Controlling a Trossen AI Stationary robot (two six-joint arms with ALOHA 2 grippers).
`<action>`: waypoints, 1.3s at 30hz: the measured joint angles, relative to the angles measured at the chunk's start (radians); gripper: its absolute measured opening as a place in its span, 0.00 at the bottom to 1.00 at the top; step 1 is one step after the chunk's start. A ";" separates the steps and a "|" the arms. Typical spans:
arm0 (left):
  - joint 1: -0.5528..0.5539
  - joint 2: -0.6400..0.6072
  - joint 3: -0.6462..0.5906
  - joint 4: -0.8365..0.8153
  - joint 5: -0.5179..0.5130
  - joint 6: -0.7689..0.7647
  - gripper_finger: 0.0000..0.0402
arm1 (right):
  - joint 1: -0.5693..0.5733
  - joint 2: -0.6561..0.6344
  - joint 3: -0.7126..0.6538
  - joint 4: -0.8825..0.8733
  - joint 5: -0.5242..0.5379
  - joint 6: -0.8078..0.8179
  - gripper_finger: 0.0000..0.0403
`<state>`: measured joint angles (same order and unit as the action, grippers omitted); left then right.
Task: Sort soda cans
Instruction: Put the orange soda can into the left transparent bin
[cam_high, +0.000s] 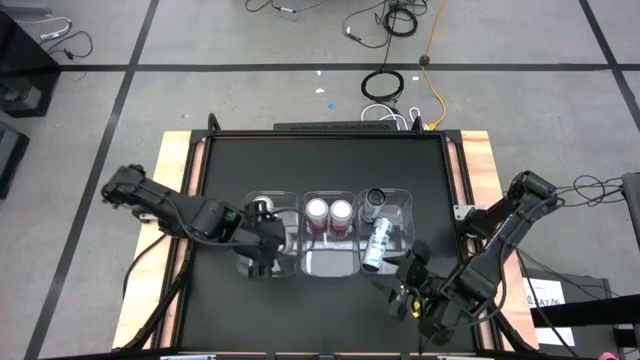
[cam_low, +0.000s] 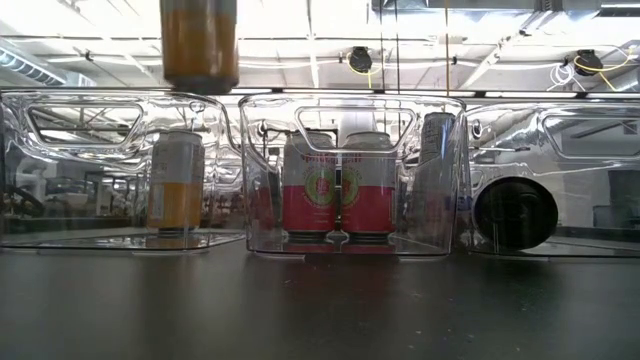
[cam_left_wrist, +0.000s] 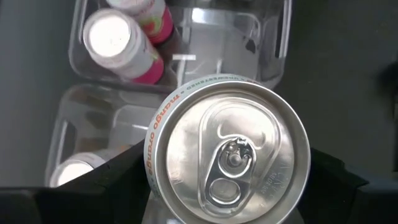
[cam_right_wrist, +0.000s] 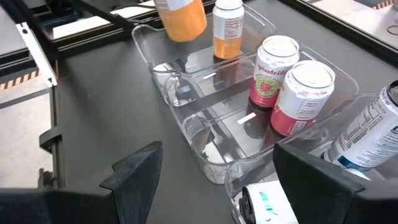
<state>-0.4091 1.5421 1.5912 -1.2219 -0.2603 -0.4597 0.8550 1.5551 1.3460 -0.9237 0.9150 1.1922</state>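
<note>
My left gripper (cam_high: 258, 255) is shut on an orange soda can (cam_low: 200, 45) that hangs over the left clear bin (cam_high: 272, 262). The other orange can (cam_low: 175, 190) stands upright in that bin. Two red cans (cam_high: 329, 211) stand side by side in the middle bin (cam_low: 350, 245). In the right bin (cam_high: 404, 205), one dark can (cam_high: 376, 199) stands upright and a silver one (cam_high: 380, 243) lies on its side. My right gripper (cam_right_wrist: 217, 180) is open, low over the table near the right bin's near corner, and touches nothing. My left gripper pinches the orange can between its two fingers (cam_left_wrist: 115, 177), one on either side of the upper wall (cam_left_wrist: 151, 146) just under the silvery top. The fingers come from above, pointing down. The can is upright and lifted clear, its bottom (cam_low: 200, 85) at about the height of the bin's rim.
The three bins stand in a row across the black table (cam_high: 225, 170), with bare tabletop toward the far and near edges. Wooden side boards (cam_high: 178, 160) flank the table. Cables (cam_high: 385, 85) lie on the floor beyond it.
</note>
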 joint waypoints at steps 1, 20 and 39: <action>0.007 -0.028 -0.043 0.028 0.009 -0.004 0.79 | -0.005 0.000 0.000 0.000 0.000 0.000 0.74; 0.224 -0.200 -0.621 0.532 0.136 0.152 0.79 | -0.085 0.000 0.000 0.061 -0.004 0.001 0.74; 0.363 -0.081 -0.647 0.693 0.116 0.099 0.79 | -0.091 0.000 0.000 0.058 -0.005 -0.007 0.74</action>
<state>-0.0466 1.4612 0.9445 -0.5293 -0.1447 -0.3610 0.7643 1.5551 1.3460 -0.8654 0.9100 1.1854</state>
